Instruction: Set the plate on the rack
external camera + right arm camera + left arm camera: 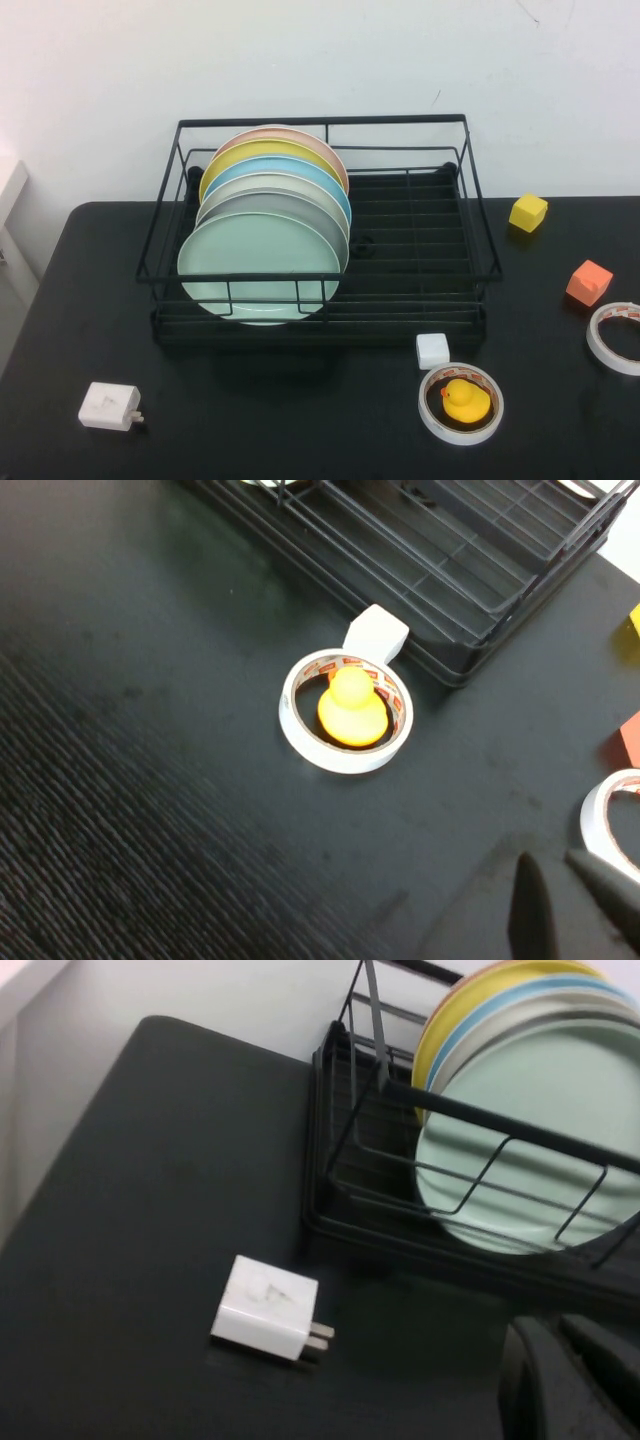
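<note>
The pale mint-green plate (pixel 260 262) stands on edge in the black wire rack (pixel 478 215), frontmost in a row of several plates on the rack's left side. It also shows in the left wrist view (pixel 540 1130), behind the rack's front rail (pixel 480 1115). My left gripper (pixel 555 1325) is shut and empty, low over the table in front of the rack's left corner. My right gripper (pixel 550 862) is shut and empty, over the table near the front right, away from the rack's corner (pixel 450 570). Neither gripper shows in the high view.
A white charger plug (pixel 109 406) lies front left. A yellow duck (pixel 465 400) sits inside a tape roll (pixel 460 425), with a white cube (pixel 432 350) by the rack's front. A second tape roll (pixel 615 337), an orange block (pixel 588 282) and a yellow block (pixel 527 212) lie right.
</note>
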